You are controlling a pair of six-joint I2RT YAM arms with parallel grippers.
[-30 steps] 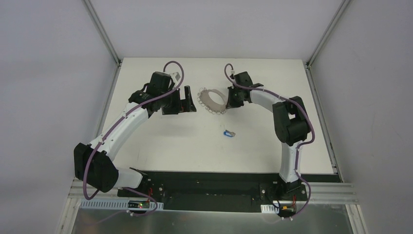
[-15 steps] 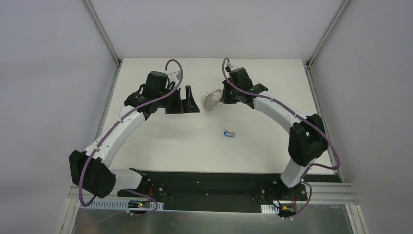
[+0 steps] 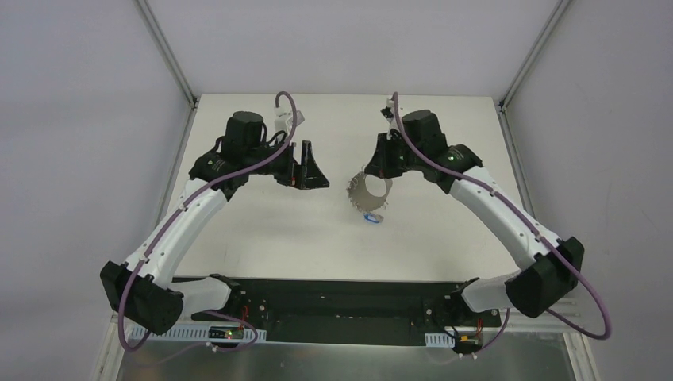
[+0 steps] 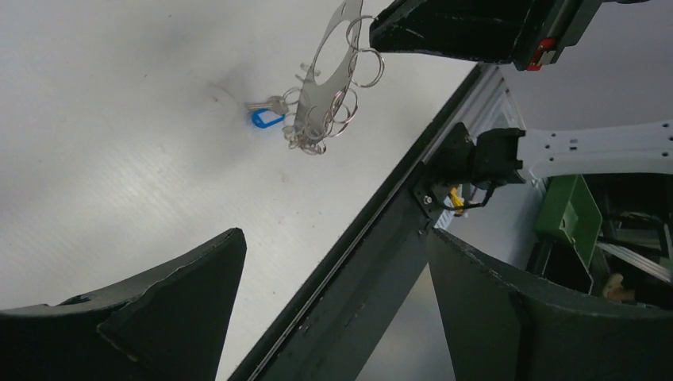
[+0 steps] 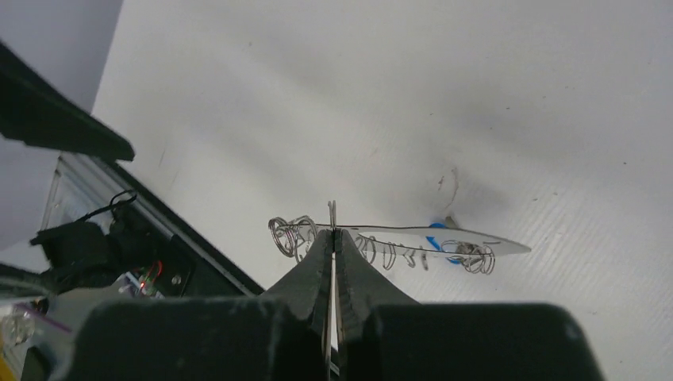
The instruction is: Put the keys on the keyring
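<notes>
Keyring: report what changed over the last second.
The right fingers, shut on the keyring, swung it nearer, to hang over the blue key. The left fingers, open, rose and moved sideways. The key stayed put.

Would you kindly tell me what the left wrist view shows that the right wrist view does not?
Only the left wrist view: the keyring's broad face and a green bin beyond the table. Only the right wrist view: the ring seen edge-on. Both: the left gripper, jaws apart and empty, the right gripper pinched shut on the ring's rim, and the keyring held near the blue key on the table.
</notes>
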